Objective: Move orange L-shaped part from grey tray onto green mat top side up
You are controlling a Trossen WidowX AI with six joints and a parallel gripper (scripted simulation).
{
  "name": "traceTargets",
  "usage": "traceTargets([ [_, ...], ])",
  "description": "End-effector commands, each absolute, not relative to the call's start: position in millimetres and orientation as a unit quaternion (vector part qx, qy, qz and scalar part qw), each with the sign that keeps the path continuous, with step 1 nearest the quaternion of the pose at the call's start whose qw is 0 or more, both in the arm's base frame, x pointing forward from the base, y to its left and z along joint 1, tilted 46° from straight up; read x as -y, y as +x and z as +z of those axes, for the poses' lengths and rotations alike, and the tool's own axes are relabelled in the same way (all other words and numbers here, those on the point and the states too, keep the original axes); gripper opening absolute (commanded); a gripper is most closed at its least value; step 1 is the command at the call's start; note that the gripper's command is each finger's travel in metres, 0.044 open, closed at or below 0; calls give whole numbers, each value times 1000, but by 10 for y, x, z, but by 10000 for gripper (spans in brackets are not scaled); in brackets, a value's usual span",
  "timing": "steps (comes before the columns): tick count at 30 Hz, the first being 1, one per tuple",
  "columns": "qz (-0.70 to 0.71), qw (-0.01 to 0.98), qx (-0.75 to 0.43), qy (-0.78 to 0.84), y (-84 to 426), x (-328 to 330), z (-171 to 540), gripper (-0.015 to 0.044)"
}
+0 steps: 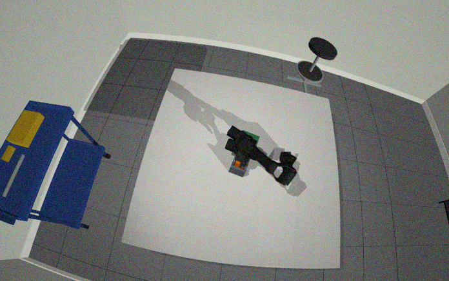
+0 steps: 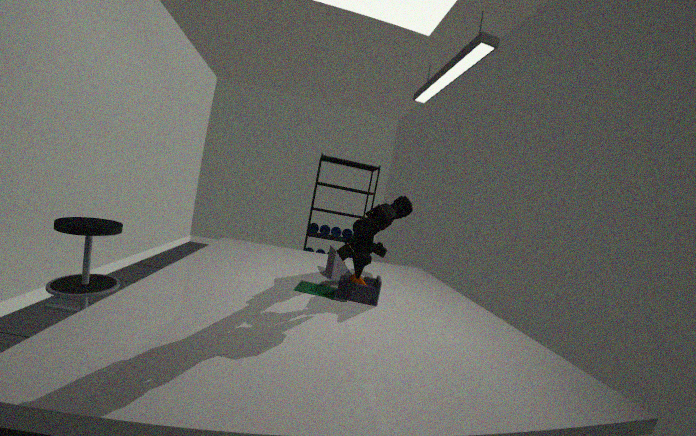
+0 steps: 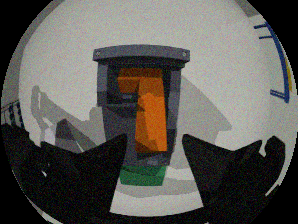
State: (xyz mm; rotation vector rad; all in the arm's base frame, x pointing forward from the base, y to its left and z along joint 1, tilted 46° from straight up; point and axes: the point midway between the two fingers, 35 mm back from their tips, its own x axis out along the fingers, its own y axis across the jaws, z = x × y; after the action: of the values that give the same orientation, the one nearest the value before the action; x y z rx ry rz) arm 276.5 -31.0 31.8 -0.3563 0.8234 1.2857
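The orange part (image 1: 237, 164) (image 2: 359, 281) (image 3: 154, 112) is tipped in the pocket of the grey tray (image 1: 237, 171) (image 2: 363, 294) (image 3: 142, 52). Its L-shaped end lies low by the tray's far wall in the wrist view, and its straight end is raised toward my gripper. My gripper (image 2: 359, 276) (image 3: 154, 137) is open, with one finger on each side of the raised end in the wrist view; no contact shows. The green mat (image 1: 253, 136) (image 2: 309, 287) (image 3: 142, 178) lies beside the tray, partly hidden by the arm in the top view.
A light grey wedge-like object (image 2: 334, 263) (image 3: 67, 134) stands near the tray and mat. Farther off are a black stool (image 1: 322, 48) (image 2: 87, 225), a blue cart (image 1: 71, 178) and a shelf rack (image 2: 343, 186).
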Motion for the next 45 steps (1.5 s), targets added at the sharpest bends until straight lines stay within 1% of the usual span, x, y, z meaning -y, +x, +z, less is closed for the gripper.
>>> traceTargets([
  [1, 579, 709, -372, -155, 2754, 257, 269, 280],
  [11, 579, 709, -371, -154, 2753, 157, 178, 280],
  [15, 580, 708, -370, -160, 2765, 183, 202, 175],
  [26, 580, 708, -370, -160, 2765, 183, 202, 102],
  [30, 580, 708, -370, -160, 2765, 183, 202, 0],
  [45, 579, 709, -371, -157, 2751, 287, 302, 0],
])
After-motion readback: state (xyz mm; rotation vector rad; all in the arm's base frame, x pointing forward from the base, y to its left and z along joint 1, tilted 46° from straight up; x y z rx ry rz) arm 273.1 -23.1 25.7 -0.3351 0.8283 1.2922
